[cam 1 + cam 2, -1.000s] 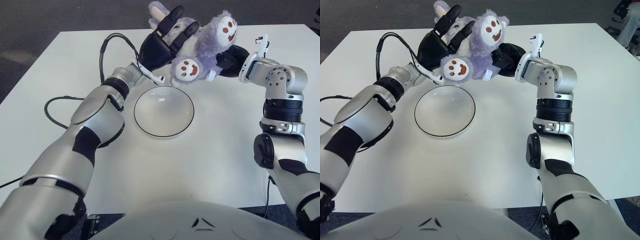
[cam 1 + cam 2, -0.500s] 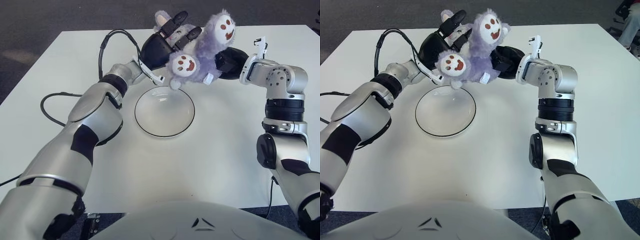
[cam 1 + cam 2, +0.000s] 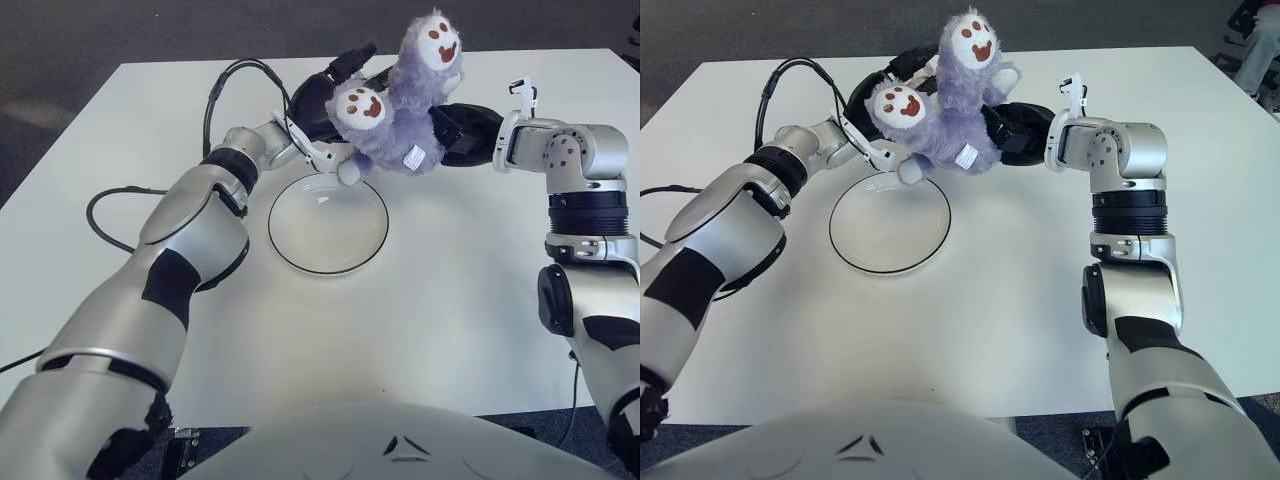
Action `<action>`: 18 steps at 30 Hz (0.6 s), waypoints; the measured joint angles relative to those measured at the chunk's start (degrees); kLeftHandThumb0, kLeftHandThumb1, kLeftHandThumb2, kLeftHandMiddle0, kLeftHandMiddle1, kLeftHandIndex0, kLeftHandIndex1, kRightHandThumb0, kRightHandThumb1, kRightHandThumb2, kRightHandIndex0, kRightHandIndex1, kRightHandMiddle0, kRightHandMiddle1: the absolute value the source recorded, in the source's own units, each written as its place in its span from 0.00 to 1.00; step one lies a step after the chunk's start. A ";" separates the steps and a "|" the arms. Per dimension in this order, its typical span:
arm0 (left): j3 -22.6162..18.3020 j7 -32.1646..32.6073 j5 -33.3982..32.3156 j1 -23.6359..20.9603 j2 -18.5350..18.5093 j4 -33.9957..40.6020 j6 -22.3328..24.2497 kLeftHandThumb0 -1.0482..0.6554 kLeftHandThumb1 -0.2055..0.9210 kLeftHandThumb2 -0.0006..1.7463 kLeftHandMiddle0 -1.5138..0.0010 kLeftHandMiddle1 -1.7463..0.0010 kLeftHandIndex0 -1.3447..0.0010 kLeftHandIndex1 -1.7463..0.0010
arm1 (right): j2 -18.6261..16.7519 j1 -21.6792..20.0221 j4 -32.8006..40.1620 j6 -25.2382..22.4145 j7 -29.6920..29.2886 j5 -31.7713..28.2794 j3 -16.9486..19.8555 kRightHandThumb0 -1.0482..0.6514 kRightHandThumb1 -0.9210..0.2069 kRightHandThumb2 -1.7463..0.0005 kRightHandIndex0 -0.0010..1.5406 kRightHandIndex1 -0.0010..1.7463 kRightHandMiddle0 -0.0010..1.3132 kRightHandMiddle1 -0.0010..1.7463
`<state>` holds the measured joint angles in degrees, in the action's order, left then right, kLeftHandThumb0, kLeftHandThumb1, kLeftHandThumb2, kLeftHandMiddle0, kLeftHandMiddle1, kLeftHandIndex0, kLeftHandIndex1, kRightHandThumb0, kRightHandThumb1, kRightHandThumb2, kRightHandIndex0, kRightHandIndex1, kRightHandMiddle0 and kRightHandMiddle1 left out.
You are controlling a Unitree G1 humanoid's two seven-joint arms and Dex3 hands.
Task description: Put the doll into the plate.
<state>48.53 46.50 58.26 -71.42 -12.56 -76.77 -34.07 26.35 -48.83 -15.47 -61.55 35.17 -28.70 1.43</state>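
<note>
White table [image 3: 450, 300] is sitting on dark grey carpet, w/ black cables [image 3: 110, 215] trailing along its left side.

Fingers first: left hand [image 3: 318, 95] is pressing against the doll's back-left; its black fingers [image 3: 352, 56] are sticking up behind the lower foot, spread nearly straight behind the plush, not yet closed round the doll. Right hand [image 3: 462, 130] is tucked in against the doll's right side; its fingers are hidden behind the fur, so can't tell if they're clenched or loose. Both forearms are reaching in toward the far-middle of the table.

The doll [image 3: 940, 115] is fuzzy purple, showing 2 round white foot soles w/ red-brown paw prints, one high, one lower-left, plus a small white tag at its lower right. It's being held up between the 2 hands, above and just behind the far rim of the plate, not inside it. One pale paw is hanging down near that rim; can't tell if it's touching.

Containers: 1 plate [image 3: 290, 250], round, clear/white w/ dark rim, sitting flat on the table w/ nothing in it.

Count: 1 doll, 1 plate, 2 hands.
</note>
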 measured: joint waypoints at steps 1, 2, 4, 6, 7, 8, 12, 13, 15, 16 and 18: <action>-0.02 -0.21 0.00 0.00 0.06 0.02 0.09 0.18 0.72 0.33 0.76 0.76 1.00 0.65 | 0.36 -0.02 -0.22 0.60 1.12 0.25 -0.67 0.90 0.60 0.20 0.43 1.00 0.00 0.49; -0.02 -0.44 0.02 0.00 0.14 0.04 0.25 0.19 0.70 0.34 0.78 0.71 1.00 0.62 | 0.82 -0.10 -0.61 1.21 2.36 0.57 -1.47 0.90 0.60 0.20 0.43 1.00 0.00 0.50; -0.01 -0.81 0.14 0.00 0.29 0.05 0.87 0.20 0.67 0.36 0.78 0.65 1.00 0.58 | 1.30 -0.41 -1.67 2.29 4.27 1.03 -2.57 0.90 0.60 0.20 0.43 1.00 0.00 0.51; 0.00 -1.20 0.25 -0.03 0.49 0.05 1.58 0.24 0.62 0.41 0.77 0.56 1.00 0.48 | 1.31 -0.73 -2.58 2.56 4.61 1.19 -2.78 0.91 0.60 0.19 0.43 1.00 0.00 0.52; 0.02 -1.49 0.29 -0.07 0.61 0.05 1.96 0.25 0.60 0.44 0.76 0.52 1.00 0.44 | 1.25 -0.86 -2.94 2.41 4.55 1.19 -2.57 0.91 0.61 0.19 0.44 1.00 0.00 0.52; 0.02 -1.70 0.31 -0.13 0.69 0.05 2.25 0.28 0.58 0.46 0.74 0.47 0.99 0.39 | 1.16 -0.98 -3.24 1.98 4.39 1.18 -2.15 0.91 0.61 0.19 0.44 1.00 0.00 0.53; 0.00 -2.41 0.30 -0.47 0.87 0.15 3.06 0.51 0.50 0.61 0.57 0.26 0.79 0.12 | 0.24 -1.69 -4.97 -0.23 4.12 0.92 -0.41 0.91 0.61 0.19 0.44 1.00 0.00 0.62; 0.00 -2.48 0.30 -0.55 0.88 0.18 3.09 0.53 0.49 0.64 0.55 0.24 0.76 0.10 | 0.13 -1.89 -5.40 -0.58 4.34 0.86 -0.26 0.91 0.61 0.19 0.44 1.00 0.00 0.64; -0.02 -2.48 0.29 -0.67 0.90 0.32 3.09 0.58 0.44 0.69 0.50 0.22 0.70 0.04 | -0.01 -2.08 -6.17 -0.91 4.86 0.70 -0.06 0.91 0.61 0.19 0.44 1.00 0.00 0.69; -0.02 -2.48 0.29 -0.71 0.91 0.36 3.09 0.59 0.42 0.71 0.49 0.22 0.68 0.03 | -0.05 -2.08 -6.37 -1.00 5.07 0.68 -0.02 0.91 0.60 0.19 0.43 1.00 0.00 0.72; -0.02 -2.43 0.30 -0.85 0.97 0.43 3.09 0.60 0.33 0.76 0.43 0.27 0.58 0.01 | -0.23 -2.07 -6.67 -1.03 5.51 0.66 0.06 0.90 0.57 0.22 0.41 1.00 0.04 0.87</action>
<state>48.51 44.07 58.56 -72.26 -11.59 -76.33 -30.98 26.12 -50.90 -22.14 -62.58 40.68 -28.04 1.49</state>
